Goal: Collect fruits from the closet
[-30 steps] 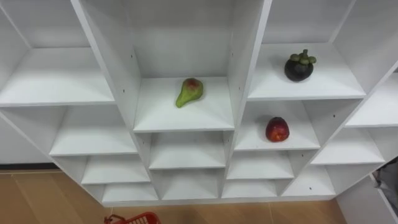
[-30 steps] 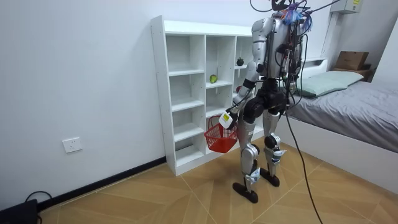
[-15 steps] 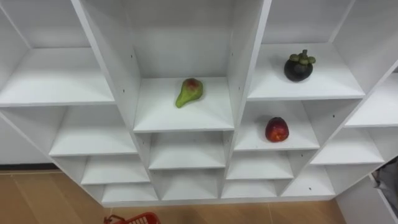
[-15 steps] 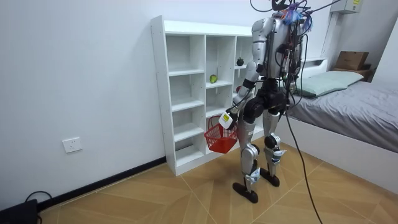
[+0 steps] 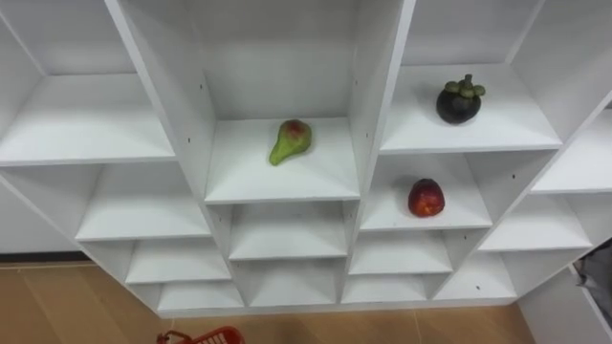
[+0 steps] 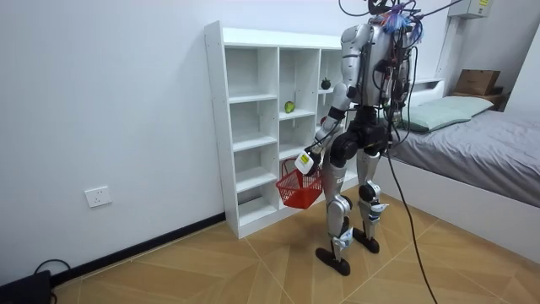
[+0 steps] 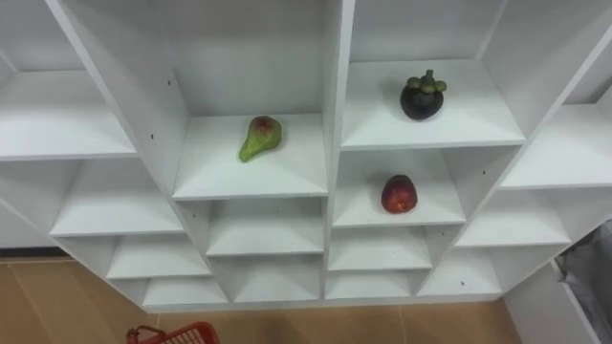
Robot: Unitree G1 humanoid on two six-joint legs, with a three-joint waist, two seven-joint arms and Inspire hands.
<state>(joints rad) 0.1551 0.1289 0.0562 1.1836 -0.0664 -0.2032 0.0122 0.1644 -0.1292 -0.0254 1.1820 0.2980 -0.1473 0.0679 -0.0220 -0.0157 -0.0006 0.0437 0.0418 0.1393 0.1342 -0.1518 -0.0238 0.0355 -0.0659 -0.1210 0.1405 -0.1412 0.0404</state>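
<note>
Change since 1 s ago: none of note. All three fruits lie in the same compartments, the robot stands on the same spot, and the basket hangs where it did. The slight drift of the eye views is the camera's own.

Stance (room view): the robot is upright on the wooden floor (image 6: 211, 270), facing the white closet (image 5: 373, 115) at close range. The bed (image 6: 481, 143) is behind it, at the room view's right.

Fruit, all on closet shelves:
- Green pear (image 5: 290, 140) with a red blush, lying on its side in the middle column, near the centre of its shelf.
- Dark mangosteen (image 5: 458, 100), upright with its green cap on top, in the next column to the right, on a higher shelf.
- Red fruit (image 5: 426, 198), one compartment directly below the mangosteen.

The three fruits are well apart, each alone in its compartment.

Red basket (image 6: 297, 187): it hangs off the floor just before the lower shelves. Its rim shows at the bottom edge of the eye views. No fruit is visible in it.

Left hand (image 6: 309, 160): lowered at hip height and carrying the basket by its handle. It is small in the room view, but the fingers look curled round the handle.
</note>
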